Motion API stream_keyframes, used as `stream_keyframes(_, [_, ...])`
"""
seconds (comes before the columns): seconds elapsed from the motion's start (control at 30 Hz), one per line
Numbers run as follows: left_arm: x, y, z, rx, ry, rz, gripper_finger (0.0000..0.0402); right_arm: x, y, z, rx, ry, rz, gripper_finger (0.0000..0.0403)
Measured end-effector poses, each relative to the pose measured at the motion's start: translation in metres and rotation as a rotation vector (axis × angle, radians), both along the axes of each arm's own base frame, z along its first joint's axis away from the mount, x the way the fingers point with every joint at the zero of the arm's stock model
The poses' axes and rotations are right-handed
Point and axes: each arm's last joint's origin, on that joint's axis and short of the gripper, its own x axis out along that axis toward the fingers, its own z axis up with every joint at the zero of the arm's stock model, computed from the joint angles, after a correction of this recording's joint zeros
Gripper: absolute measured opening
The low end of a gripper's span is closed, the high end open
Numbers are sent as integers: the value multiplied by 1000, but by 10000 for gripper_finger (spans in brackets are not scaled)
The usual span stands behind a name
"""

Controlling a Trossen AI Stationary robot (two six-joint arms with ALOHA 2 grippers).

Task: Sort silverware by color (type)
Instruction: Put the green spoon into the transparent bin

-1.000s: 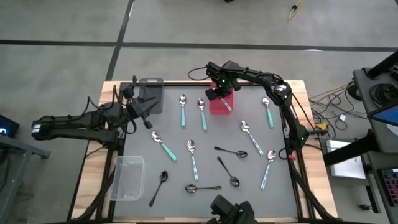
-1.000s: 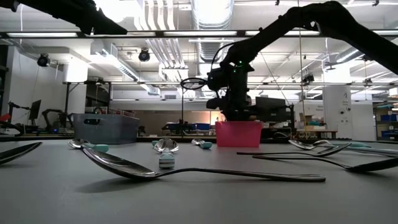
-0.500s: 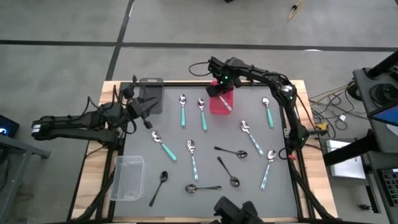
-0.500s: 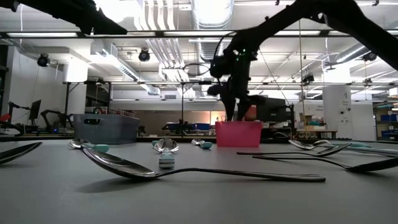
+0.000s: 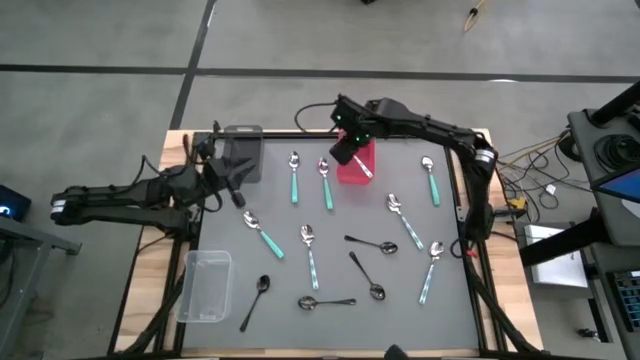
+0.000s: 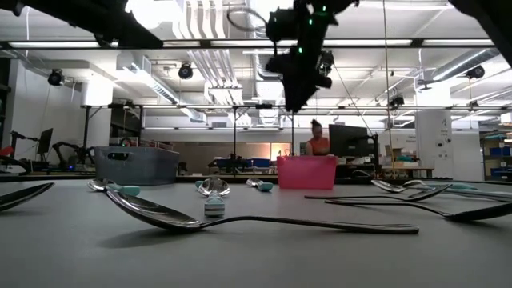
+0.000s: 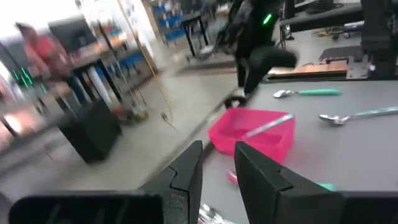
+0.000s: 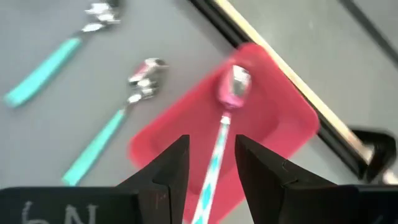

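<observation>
A light-blue-handled spoon [image 8: 219,140] lies inside the red rectangular bin [image 5: 357,162] at the far side of the grey table mat [image 5: 330,255]; teal-handled and all-dark spoons lie scattered across the mat. Beyond is a workshop with ceiling pipes. The right gripper [image 5: 343,148] hangs above the bin, fingers apart, empty. The left gripper [image 5: 232,178] waits beside the grey bin [image 5: 243,150], fingers slightly apart.

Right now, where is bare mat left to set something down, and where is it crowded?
Bare mat lies between the grey bin and clear bin, left of the teal spoon. The centre-right is crowded: black spoons among teal-handled ones, below the red bin.
</observation>
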Motion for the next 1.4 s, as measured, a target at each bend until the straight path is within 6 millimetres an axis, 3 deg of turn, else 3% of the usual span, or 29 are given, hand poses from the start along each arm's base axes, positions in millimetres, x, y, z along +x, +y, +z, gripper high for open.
stream_keyframes(0.3, [7,-2,-26,-422,1,14,76,8,66,22,-179,-185,234,118])
stream_keyframes(0.6, [23,-6,-48,-818,7,60,76,-12,109,6,-293,-362,396,118])
stream_keyframes(0.83, [35,-10,-69,-1075,123,83,76,-39,129,-20,-363,-432,489,118])
stream_keyframes(1.07, [42,-25,-85,-1319,205,181,76,-67,134,-40,-426,-534,492,118])
stream_keyframes(1.27, [51,-38,-75,-1458,251,317,76,-82,133,-42,-512,-510,501,118])
stream_keyframes(1.4, [61,-43,-58,-1457,326,430,76,-86,134,-44,-513,-492,510,118])
